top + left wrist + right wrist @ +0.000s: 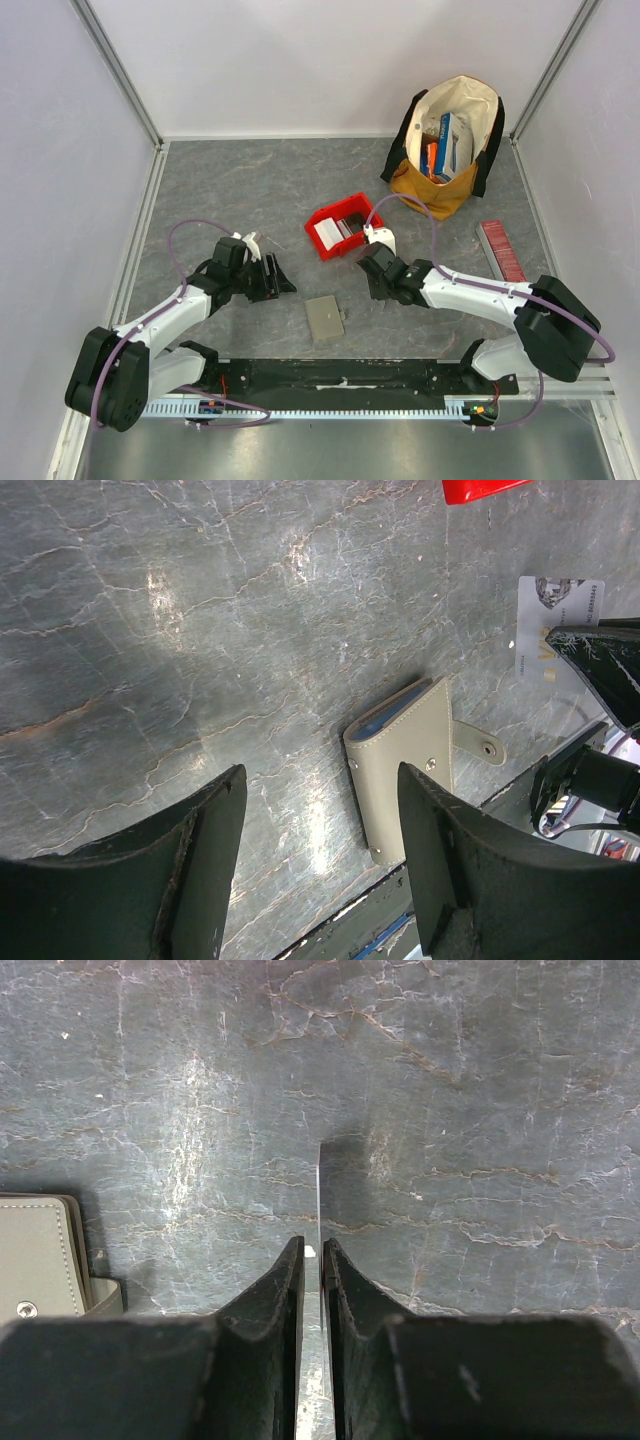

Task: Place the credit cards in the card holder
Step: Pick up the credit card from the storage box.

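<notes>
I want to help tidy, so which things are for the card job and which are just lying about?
For the job: credit card pinched in the right gripper; folded card holder; red bin, seemingly holding more cards.
Lying about: bag of colourful boxes; long red ribbed box.

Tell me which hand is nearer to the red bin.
Right. The right hand, holding a card, is just in front of the red bin. The left hand is farther away, to the bin's front left.
</notes>
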You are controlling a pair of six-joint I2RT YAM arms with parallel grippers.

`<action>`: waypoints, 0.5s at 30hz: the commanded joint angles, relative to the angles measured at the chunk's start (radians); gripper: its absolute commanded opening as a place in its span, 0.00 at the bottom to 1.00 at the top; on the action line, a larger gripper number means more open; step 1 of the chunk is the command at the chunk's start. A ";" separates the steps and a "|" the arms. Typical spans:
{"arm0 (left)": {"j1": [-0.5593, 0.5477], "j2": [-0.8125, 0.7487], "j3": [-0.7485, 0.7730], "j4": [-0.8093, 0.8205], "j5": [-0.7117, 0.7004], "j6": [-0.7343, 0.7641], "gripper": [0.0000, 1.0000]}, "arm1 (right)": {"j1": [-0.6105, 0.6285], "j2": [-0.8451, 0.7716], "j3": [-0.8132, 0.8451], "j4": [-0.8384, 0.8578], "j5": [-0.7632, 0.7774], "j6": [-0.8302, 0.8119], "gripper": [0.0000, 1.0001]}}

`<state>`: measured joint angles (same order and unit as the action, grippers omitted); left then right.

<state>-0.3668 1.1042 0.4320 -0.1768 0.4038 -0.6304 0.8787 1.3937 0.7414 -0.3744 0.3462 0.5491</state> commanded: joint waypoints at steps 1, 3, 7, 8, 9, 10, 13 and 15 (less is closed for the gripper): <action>-0.001 0.002 0.027 0.037 0.040 0.038 0.67 | -0.006 -0.002 0.033 0.020 0.022 0.008 0.19; 0.000 0.002 0.025 0.039 0.043 0.038 0.67 | -0.006 0.001 0.030 0.017 0.017 0.006 0.17; -0.001 0.002 0.025 0.040 0.046 0.037 0.67 | -0.006 -0.007 0.023 0.005 0.019 0.003 0.05; 0.000 0.000 0.025 0.040 0.047 0.035 0.67 | -0.006 -0.015 0.023 0.003 0.023 0.003 0.02; -0.001 0.000 0.025 0.040 0.047 0.037 0.67 | -0.006 -0.024 0.023 0.002 0.023 0.000 0.00; 0.000 -0.003 0.025 0.039 0.047 0.037 0.67 | -0.006 -0.033 0.026 -0.003 0.022 -0.001 0.00; -0.001 -0.012 0.025 0.036 0.047 0.034 0.67 | -0.006 -0.087 0.044 -0.008 -0.016 -0.018 0.00; -0.001 -0.023 0.025 0.027 0.035 0.029 0.67 | -0.006 -0.139 0.050 0.008 -0.070 -0.026 0.00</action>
<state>-0.3668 1.1038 0.4320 -0.1722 0.4232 -0.6304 0.8768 1.3621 0.7414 -0.3836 0.3344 0.5446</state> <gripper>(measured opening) 0.677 0.010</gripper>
